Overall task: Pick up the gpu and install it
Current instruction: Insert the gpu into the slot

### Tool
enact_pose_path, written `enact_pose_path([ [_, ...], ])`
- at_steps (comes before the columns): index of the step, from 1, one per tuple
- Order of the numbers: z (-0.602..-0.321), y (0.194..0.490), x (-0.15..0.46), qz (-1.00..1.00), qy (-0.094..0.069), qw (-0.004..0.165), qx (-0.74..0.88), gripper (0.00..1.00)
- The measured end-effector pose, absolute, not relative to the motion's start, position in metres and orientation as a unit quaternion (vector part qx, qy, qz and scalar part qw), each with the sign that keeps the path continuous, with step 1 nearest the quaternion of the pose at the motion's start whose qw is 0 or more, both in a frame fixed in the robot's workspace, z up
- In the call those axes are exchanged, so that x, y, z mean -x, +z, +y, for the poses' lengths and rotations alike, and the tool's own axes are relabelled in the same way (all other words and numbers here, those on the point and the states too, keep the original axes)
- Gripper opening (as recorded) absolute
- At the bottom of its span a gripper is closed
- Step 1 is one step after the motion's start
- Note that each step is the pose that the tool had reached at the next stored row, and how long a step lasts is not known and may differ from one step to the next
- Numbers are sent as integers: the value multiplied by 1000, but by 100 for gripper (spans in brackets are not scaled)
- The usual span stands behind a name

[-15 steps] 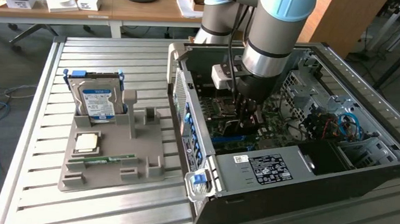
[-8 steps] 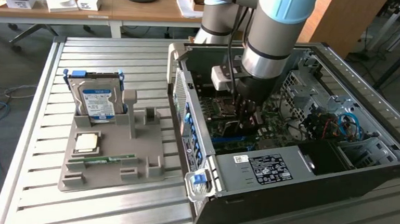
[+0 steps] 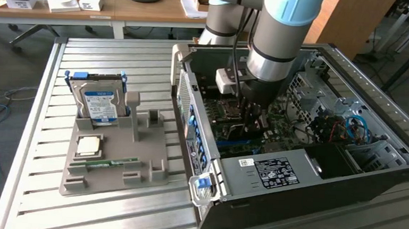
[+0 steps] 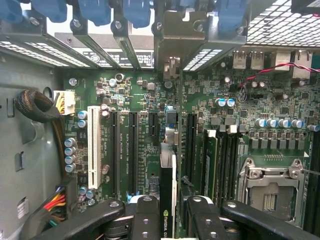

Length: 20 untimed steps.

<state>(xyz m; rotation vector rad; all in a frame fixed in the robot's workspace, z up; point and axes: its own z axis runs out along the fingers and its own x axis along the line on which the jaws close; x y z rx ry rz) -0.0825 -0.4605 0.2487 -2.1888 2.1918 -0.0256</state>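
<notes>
My gripper [image 3: 250,116] reaches down inside the open computer case [image 3: 371,172], over the motherboard [image 4: 145,90]. In the wrist view the gripper [image 4: 167,220] is shut on the gpu [image 4: 167,182], a thin black card seen edge-on between the two black fingers [image 4: 145,215]. The card stands upright and runs along a long black expansion slot toward its metal bracket [image 4: 175,42] at the case's rear wall. Whether the card's edge touches the slot is hidden. In the exterior view the arm covers the card.
Beside the case, a grey holder [image 3: 111,178] carries the blue-labelled hard drive [image 3: 100,102], a processor chip [image 3: 89,146] and a green memory stick [image 3: 105,164]. Around the card are a white slot [image 4: 93,145], the processor socket [image 4: 270,190], cables [image 4: 55,202] and the power supply [image 3: 272,172].
</notes>
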Motion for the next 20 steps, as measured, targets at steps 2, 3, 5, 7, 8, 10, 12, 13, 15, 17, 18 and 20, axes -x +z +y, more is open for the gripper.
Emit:
enact_pose_path([
  [2, -461, 248, 82, 707, -8, 22, 706, 26],
  [3, -461, 248, 82, 707, -8, 22, 706, 26],
  [5, -461, 248, 83, 707, -8, 22, 706, 26],
  [7, -461, 248, 83, 707, -8, 22, 706, 26],
  [8, -461, 248, 83, 707, -8, 22, 706, 26],
  [10, -461, 248, 83, 707, -8, 22, 706, 26],
  [12, -461, 248, 83, 707, -8, 22, 706, 26],
  [13, -461, 248, 83, 707, -8, 22, 706, 26],
  [15, -461, 248, 83, 707, -8, 22, 706, 26],
  [17, -461, 248, 83, 707, -8, 22, 706, 26],
  [18, -461, 248, 83, 707, -8, 22, 706, 26],
  [20, -461, 247, 83, 707, -8, 22, 706, 26],
])
